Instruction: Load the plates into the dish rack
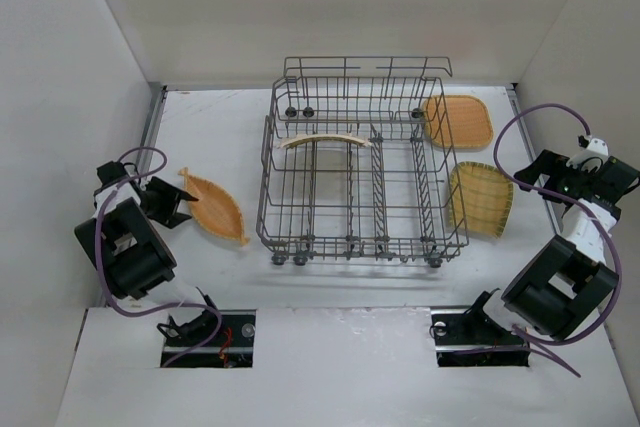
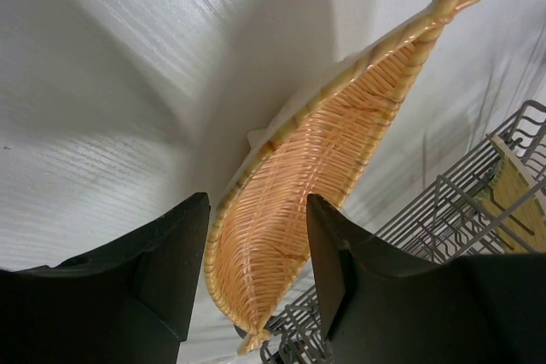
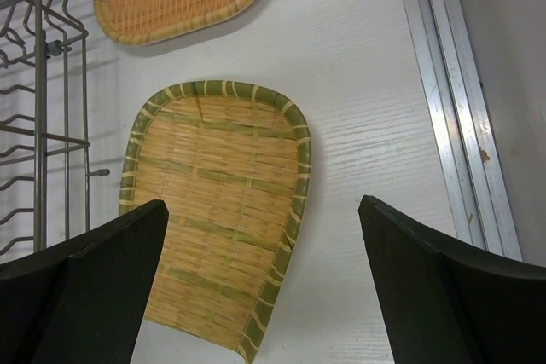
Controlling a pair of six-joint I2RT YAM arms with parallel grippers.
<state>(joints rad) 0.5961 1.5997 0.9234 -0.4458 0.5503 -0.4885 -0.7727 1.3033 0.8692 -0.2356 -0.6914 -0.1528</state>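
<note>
At the left long rim of the leaf-shaped plate (image 1: 214,209), the left gripper (image 2: 256,208) sits low at the left of the overhead view. In its wrist view the two dark fingers (image 2: 171,266) stand right at that rim, one on each side. Whether they press on it or only bracket it, I cannot tell. The woven plate runs diagonally away from the fingers, and from above it lies on the white table (image 1: 215,132) just left of the dish rack (image 1: 362,237).

The grey wire dish rack fills the middle of the overhead view, its taller rail toward the top. One plate (image 1: 325,138) stands edge-on among the tines in the rack's upper left part and shows as a thin pale curved sliver.

At the rack's upper right corner, a rounded-square orange plate (image 1: 458,122) lies flat on the table. Below it, beside the rack's right wall, lies a yellow plate with a green rim (image 1: 480,199).

The right gripper (image 3: 263,210) hangs to the right of that green-rimmed plate with its jaws spread wide and nothing between them. An aluminium rail (image 3: 448,100) runs along the right of its wrist view.
</note>
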